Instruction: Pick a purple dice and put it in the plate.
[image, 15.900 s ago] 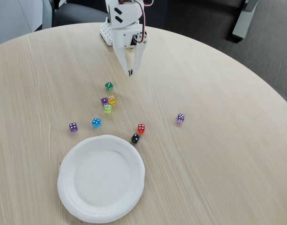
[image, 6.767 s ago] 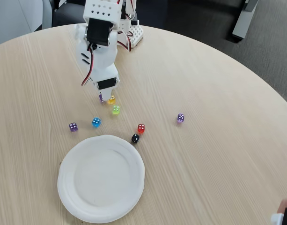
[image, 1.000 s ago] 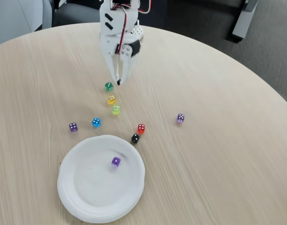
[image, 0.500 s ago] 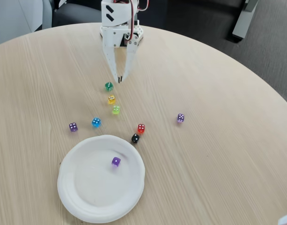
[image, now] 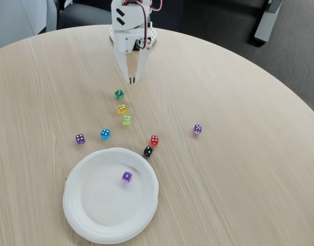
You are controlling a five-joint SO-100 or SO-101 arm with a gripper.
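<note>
The purple dice [image: 126, 177] lies inside the plate [image: 90, 215], right of its middle. The gripper [image: 131, 80] hangs at the far side, fingertips nearly together, holding nothing.

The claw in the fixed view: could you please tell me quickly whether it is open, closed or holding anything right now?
Claw: closed, tips together, holding nothing, hanging above the table behind the green die.

green die [image: 119, 94] — beneath claw [image: 131, 80], right side open
</note>
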